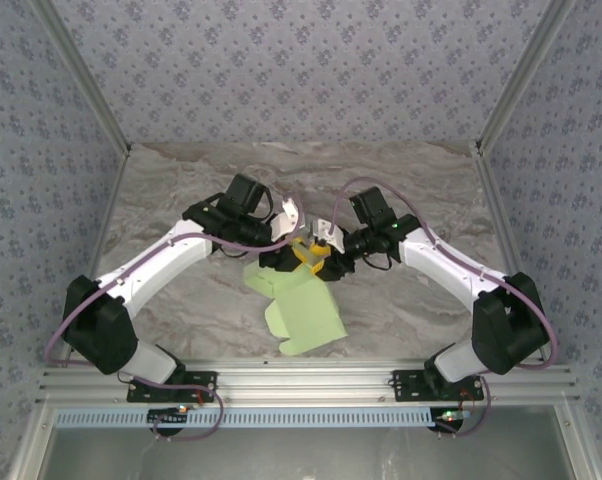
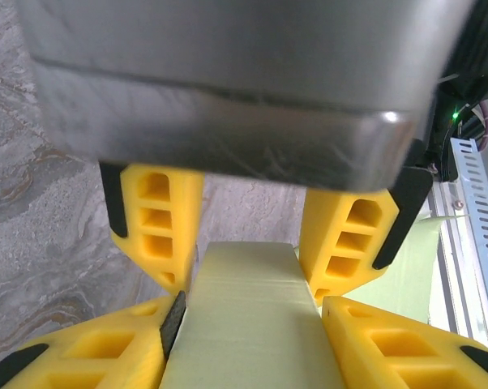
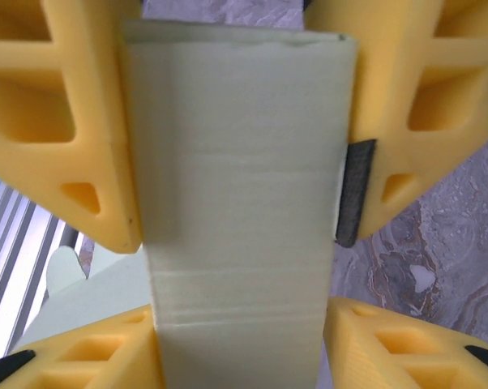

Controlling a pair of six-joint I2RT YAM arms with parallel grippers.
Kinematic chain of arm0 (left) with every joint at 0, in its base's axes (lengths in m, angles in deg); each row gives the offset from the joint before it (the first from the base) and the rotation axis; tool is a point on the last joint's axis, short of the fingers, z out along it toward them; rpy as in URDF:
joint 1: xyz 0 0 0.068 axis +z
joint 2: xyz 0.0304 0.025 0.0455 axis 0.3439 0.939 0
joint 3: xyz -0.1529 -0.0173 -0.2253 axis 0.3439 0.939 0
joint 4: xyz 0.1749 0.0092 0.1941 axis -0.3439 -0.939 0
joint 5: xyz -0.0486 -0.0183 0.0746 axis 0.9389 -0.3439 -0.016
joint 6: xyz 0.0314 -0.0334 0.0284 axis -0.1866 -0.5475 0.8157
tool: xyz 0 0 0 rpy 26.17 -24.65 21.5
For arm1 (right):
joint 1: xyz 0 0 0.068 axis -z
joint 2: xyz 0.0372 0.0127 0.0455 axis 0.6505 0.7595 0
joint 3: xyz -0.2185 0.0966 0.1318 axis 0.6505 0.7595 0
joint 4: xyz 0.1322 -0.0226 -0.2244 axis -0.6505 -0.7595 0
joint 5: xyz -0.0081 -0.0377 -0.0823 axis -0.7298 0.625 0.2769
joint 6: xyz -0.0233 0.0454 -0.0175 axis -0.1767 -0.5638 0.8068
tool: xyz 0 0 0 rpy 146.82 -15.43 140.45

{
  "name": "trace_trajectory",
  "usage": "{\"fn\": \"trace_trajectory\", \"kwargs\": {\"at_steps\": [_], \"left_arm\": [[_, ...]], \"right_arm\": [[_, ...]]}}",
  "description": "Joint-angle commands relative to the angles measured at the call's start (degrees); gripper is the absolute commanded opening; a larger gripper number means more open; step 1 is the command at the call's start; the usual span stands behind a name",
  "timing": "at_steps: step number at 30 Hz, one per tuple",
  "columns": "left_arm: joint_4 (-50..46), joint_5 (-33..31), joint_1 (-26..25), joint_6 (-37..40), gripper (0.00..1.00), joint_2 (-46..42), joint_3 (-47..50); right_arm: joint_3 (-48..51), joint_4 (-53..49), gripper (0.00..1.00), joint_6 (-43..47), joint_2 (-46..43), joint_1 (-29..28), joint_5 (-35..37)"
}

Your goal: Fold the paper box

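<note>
**A:** Left gripper [image 1: 299, 250] and right gripper [image 1: 328, 248] meet tip to tip in the overhead view, at the far end of the pale green thin-card paper box [image 1: 303, 308], midway across the marbled grey table [image 1: 181, 200].

**B:** And the left wrist?

**A:** Left gripper [image 2: 250, 322] is clenched on a raised part of the paper box [image 2: 252, 275]. The right gripper's yellow fingers [image 2: 159, 219] flank it too.

**B:** Right wrist?

**A:** Right gripper [image 3: 240, 328] brackets the same part of the paper box [image 3: 240, 162]. It looks to be touching, but I cannot tell whether it is gripping or slack.

**B:** Then one side should hold firm while the other presses the crease squarely. Thin card would probably buckle if both pull.
</note>
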Motion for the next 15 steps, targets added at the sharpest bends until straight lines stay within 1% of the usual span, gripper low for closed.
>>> {"fn": "trace_trajectory", "kwargs": {"at_steps": [1, 2, 3, 4, 6, 8, 10, 12, 13, 14, 15], "left_arm": [[0.9, 0.5, 1.1, -3.8, 0.47, 0.8, -0.4], [1.9, 0.5, 1.6, -5.1, 0.47, 0.9, 0.1], [3.7, 0.5, 2.3, -7.1, 0.47, 1.1, 0.9], [5.8, 0.3, 2.9, -9.3, 0.47, 1.1, 1.8], [10.1, -0.6, 3.9, -14.0, 0.48, 1.0, 3.4], [15.0, -2.2, 4.8, -19.2, 0.48, 1.5, 4.8], [18.2, -3.5, 5.3, -23.5, 0.48, 2.5, 5.2], [20.6, -5.4, 5.7, -27.3, 0.48, 3.6, 5.3], [22.4, -6.0, 6.3, -29.6, 0.48, 4.0, 5.6], [24.6, -6.5, 6.9, -32.3, 0.48, 4.2, 6.1], [27.0, -7.0, 7.5, -34.8, 0.48, 4.2, 7.0]], "right_arm": [[0.2, 3.6, 0.54, -5.1, 0.4, 2.5, -0.3], [0.2, 3.6, 0.55, -6.2, 0.0, 3.3, -1.0], [0.6, 4.2, 0.6, -8.1, -0.4, 4.3, -1.5], [1.3, 5.7, 0.62, -10.5, -1.3, 5.1, -1.6], [3.1, 8.7, 0.63, -15.3, -3.5, 6.7, -1.4], [5.2, 12.9, 0.64, -21.2, -6.7, 8.2, 0.5], [7.2, 16.7, 0.65, -27.6, -9.7, 9.4, 5.9], [9.2, 18.9, 0.66, -33.3, -12.7, 9.9, 13.2], [10.3, 19.2, 0.67, -35.8, -14.4, 9.8, 18.1], [11.4, 19.2, 0.68, -38.2, -15.6, 9.7, 20.7], [12.3, 19.0, 0.68, -39.6, -16.8, 9.8, 21.7]]}}
